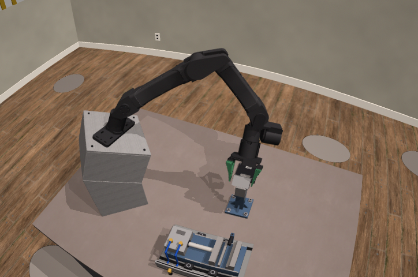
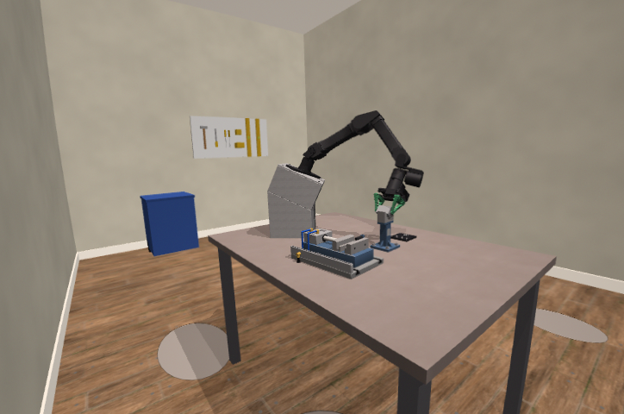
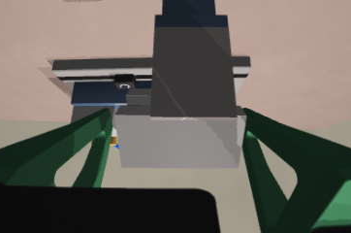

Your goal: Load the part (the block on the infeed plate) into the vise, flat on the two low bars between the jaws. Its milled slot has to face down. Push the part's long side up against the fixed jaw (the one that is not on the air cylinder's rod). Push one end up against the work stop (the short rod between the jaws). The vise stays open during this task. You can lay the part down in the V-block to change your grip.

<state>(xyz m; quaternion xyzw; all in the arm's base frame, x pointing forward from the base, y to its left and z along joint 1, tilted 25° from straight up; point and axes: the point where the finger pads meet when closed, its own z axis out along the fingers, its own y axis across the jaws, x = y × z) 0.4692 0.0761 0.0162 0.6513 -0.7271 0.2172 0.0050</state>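
The pincer [image 1: 241,182] [image 2: 386,211] [image 3: 175,116] stands wide open, gripping nothing, its 2 green fingers around the light-gray block [image 1: 241,180] [image 2: 383,209] [image 3: 180,141]; the block rests atop the V-block [image 1: 240,191] [image 2: 386,218] [image 3: 193,73]; the open vise [image 1: 200,256] [image 2: 364,256] [image 3: 106,94] lies near the blue pedestal [image 1: 230,211] [image 2: 384,247].

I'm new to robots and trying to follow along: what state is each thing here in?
Gripper: open, around the block's ends.
Block: resting atop the blue-footed stand.
Vise: open, unloaded.
Infeed plate: no block on it.
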